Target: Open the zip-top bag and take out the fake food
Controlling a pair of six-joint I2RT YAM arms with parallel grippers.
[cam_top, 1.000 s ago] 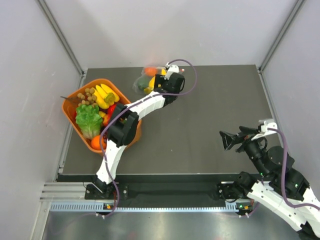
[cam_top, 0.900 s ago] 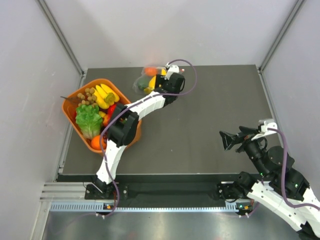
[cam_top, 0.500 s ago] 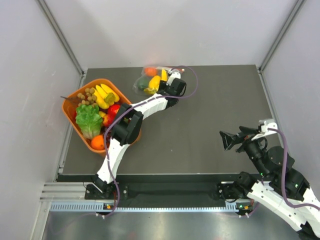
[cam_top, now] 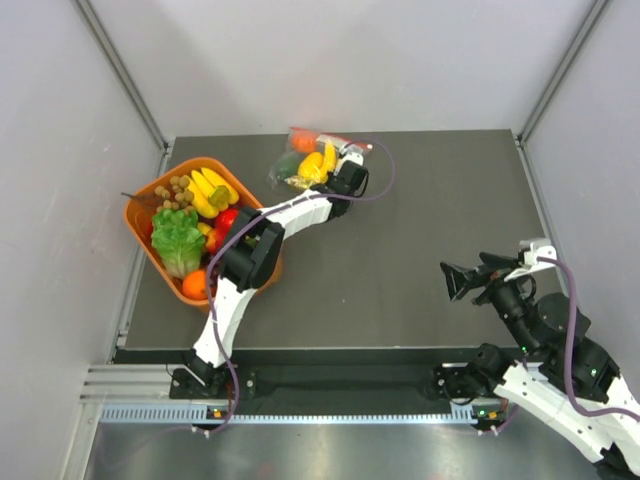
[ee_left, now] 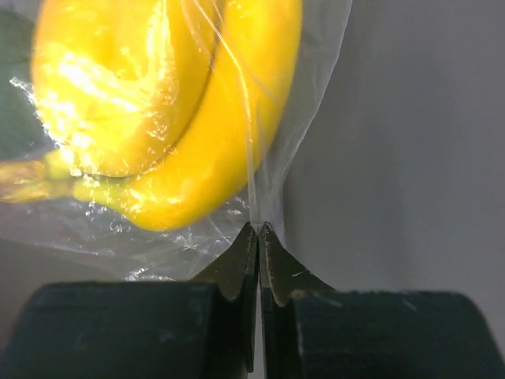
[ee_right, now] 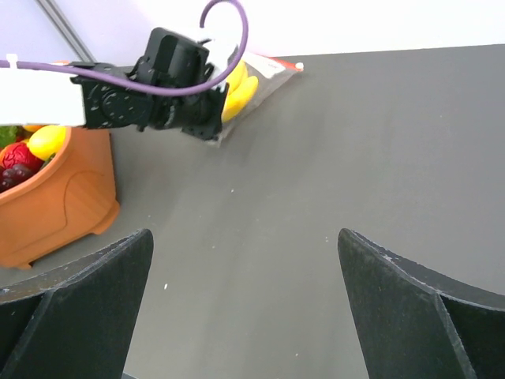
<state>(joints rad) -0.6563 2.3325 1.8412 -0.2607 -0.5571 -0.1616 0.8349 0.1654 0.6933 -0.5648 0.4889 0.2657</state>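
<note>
Two black tips of the left hand are pressed flat together with a fold of clear film pinched between them. It is closed on the side edge of the zip-top bag, not on anything inside. Just past the pinch, through the plastic, the yellow banana bunch fills the wrist view. From above, a dark green fruit and an orange-red fruit lie beyond it in the same bag. The bag rests on the bench at its far edge, left of centre. Its orange-red zip strip runs along the end away from the arms, well apart from the pinched spot. Whether the mouth has parted anywhere cannot be told at this size.

The orange basket, full of other toy produce, sits to the left of the bag, near but not touching it.

The right hand hangs over the near right of the bench, fingers spread wide, holding nothing, well apart from the bag.

By my reading the task has barely begun. One edge is gripped, all three pieces are inside, and the zip has yet to be pulled open. That probably needs the right hand brought over to the strip.
</note>
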